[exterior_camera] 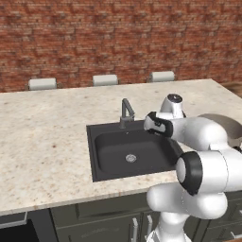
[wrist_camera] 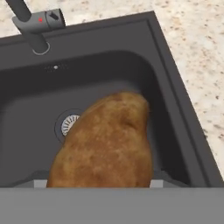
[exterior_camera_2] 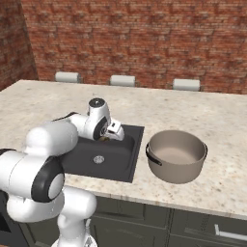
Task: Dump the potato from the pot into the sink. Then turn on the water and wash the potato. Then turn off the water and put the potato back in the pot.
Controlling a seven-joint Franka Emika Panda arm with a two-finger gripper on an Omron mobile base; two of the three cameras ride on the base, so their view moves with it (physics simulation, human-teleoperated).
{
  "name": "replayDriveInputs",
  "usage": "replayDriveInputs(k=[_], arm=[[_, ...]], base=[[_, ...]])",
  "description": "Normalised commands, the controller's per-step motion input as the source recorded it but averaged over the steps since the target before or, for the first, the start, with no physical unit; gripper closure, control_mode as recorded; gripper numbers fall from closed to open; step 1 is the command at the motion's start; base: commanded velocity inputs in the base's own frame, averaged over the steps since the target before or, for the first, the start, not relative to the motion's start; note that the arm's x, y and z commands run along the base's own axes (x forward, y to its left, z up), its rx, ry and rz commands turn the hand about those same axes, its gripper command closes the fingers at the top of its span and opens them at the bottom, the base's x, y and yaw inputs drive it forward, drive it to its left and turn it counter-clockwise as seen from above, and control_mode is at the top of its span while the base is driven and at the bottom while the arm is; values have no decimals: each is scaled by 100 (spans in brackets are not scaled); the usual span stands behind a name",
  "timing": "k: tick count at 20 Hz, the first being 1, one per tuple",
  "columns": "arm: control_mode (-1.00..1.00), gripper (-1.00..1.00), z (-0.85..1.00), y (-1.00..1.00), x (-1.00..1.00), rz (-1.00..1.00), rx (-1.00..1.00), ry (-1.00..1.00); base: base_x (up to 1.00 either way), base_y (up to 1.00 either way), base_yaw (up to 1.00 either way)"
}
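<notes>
The orange-brown potato [wrist_camera: 105, 144] looms large and close in the hand view, between my gripper's [wrist_camera: 98, 183] two tips, hanging over the right half of the black sink [wrist_camera: 175, 100]. My gripper [exterior_camera_2: 114, 132] is shut on the potato [exterior_camera_2: 104, 139] just above the basin's right side. The potato partly covers the silver drain [wrist_camera: 66, 124]. The grey pot [exterior_camera_2: 176, 157] stands upright on the counter to the right of the sink [exterior_camera_2: 120, 164], with nothing in it, and its dark handle faces the sink. No water runs from the faucet [wrist_camera: 35, 22].
The faucet [exterior_camera: 126, 111] rises at the sink's [exterior_camera: 101, 163] back rim. My arm hides much of the pot [exterior_camera: 229, 124] in the left base view. Speckled stone counter [exterior_camera: 47, 132] surrounds the basin. Three stool backs [exterior_camera_2: 122, 80] line its far edge below the brick wall.
</notes>
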Motion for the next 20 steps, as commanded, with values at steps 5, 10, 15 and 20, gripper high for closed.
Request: replayDriveInputs(k=[5, 10, 15, 20], arm=[[-100, 100, 73, -20, -24, 0, 0, 14], [-100, 100, 33, -31, -15, -1, 0, 12], [-100, 100, 0, -53, -7, -5, 0, 1], [-100, 100, 0, -69, -11, -12, 0, -10]], base=[[0, 0, 0], [0, 0, 0], [0, 0, 0], [0, 0, 0]])
